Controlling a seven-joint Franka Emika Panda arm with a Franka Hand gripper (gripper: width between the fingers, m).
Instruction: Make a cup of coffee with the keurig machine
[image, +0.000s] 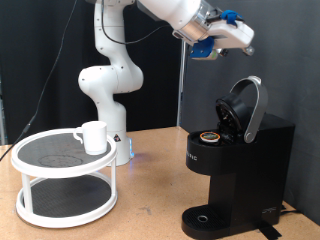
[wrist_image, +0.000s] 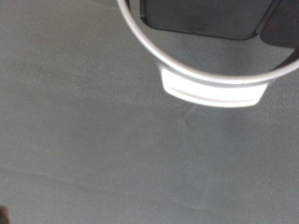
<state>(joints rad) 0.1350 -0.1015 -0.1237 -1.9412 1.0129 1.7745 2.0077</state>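
White cup (image: 94, 136): one, on stand's (image: 66, 179) top tier | keurig machine (image: 237, 165): one, lid raised, one pod (image: 210, 137) inside | gripper (image: 207, 47): one, high above machine, fingers open

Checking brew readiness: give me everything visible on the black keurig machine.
The black boxy keurig machine stands on the wooden table at the exterior view's right. Its rounded, silver-rimmed hinged lid is raised, and a brown-topped pod sits in the open chamber. The round drip tray base carries no cup. The gripper hangs above, touching nothing.
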